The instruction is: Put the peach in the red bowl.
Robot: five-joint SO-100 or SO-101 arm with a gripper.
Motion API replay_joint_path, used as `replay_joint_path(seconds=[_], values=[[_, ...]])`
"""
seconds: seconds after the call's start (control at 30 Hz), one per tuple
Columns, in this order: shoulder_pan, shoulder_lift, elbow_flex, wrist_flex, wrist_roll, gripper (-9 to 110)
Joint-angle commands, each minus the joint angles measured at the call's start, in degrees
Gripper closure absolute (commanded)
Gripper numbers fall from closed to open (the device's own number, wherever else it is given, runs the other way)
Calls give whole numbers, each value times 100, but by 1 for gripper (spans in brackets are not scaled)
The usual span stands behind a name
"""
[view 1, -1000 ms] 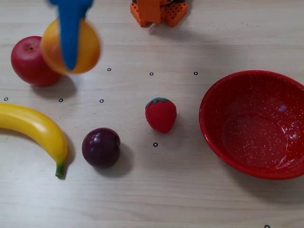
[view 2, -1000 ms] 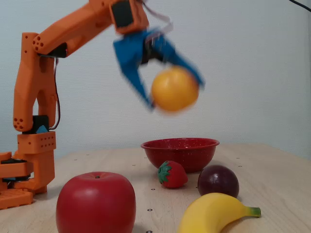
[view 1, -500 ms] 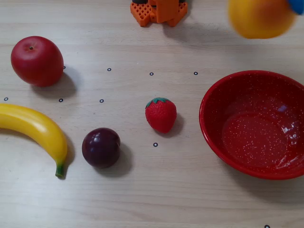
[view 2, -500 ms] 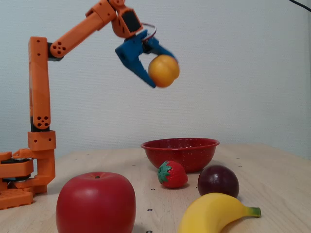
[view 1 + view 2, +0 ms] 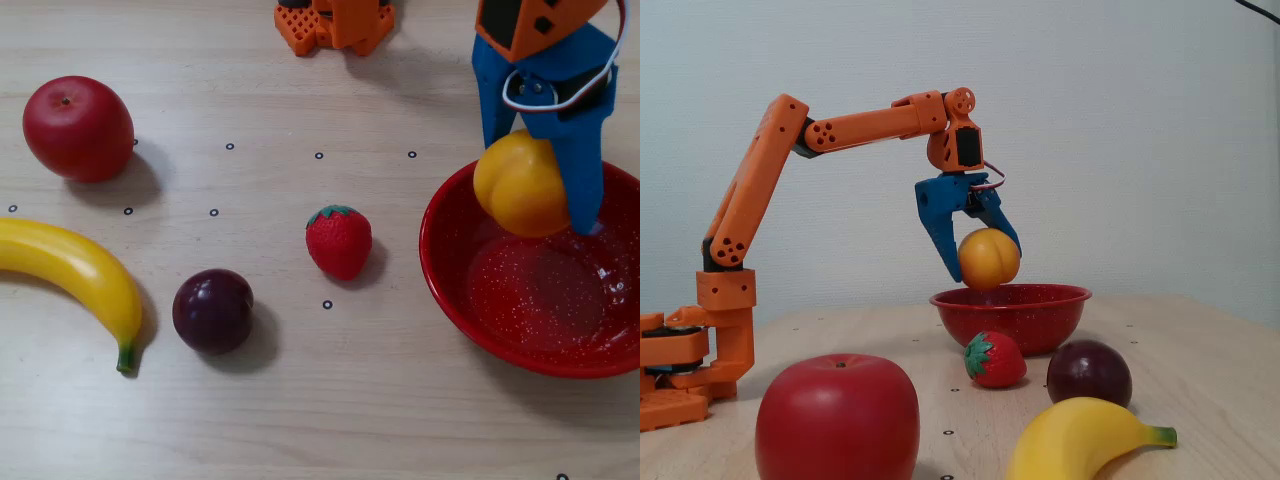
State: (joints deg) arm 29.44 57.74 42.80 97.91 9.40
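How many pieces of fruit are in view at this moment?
5: apple far left, banana below it, plum, strawberry mid-table, and the peach in the gripper over the red bowl.

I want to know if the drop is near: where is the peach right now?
The round yellow-orange peach is held in the blue gripper, just above the glossy red bowl's rim; in the overhead view it's over the bowl's upper-left edge.

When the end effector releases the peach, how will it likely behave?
The peach looks smooth and round, so it may slip between the fingers. Held above the red bowl, it would probably drop in and roll toward the middle.
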Motion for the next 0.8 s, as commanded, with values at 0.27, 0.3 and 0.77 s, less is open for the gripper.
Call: replay_joint_path(seconds=[0.27,0.3,0.77], values=[[-53,782,-756,62,220,50],[-79,817,-747,26,176,50],[-1688,3964,1828,-1090,-132,101]])
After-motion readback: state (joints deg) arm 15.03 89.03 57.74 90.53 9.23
